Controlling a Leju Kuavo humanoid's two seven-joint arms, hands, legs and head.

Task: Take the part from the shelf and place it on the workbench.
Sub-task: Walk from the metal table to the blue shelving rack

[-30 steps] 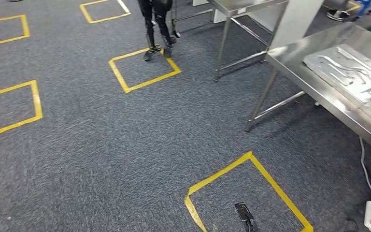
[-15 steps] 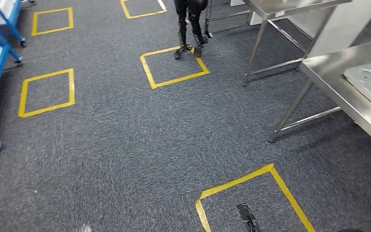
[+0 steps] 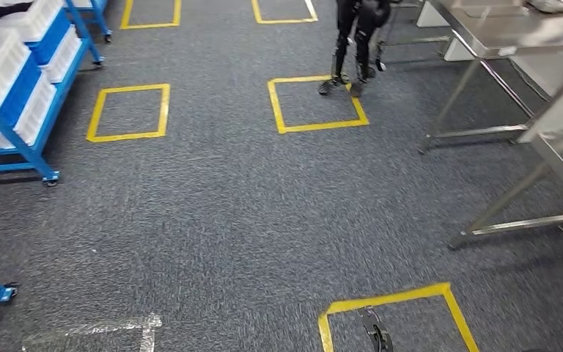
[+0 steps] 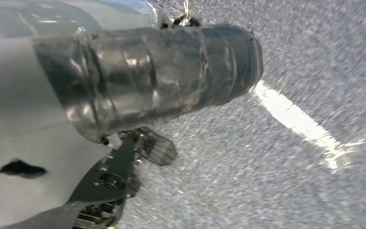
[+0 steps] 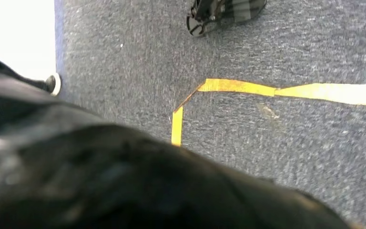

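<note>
Lying between blue shelf (image 3: 15,110) and steel workbench (image 3: 513,33), open carpet (image 3: 212,213); either hand's state: cannot tell.

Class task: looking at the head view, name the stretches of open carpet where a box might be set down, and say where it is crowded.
Open carpet lies between the blue shelf and the steel tables, around the yellow squares. It is crowded at the far square, where another robot's legs stand, and under the tables' legs.

Yellow tape squares (image 3: 128,111) mark the grey carpet (image 3: 227,213), and another robot's dark legs (image 3: 352,44) stand at one.
</note>
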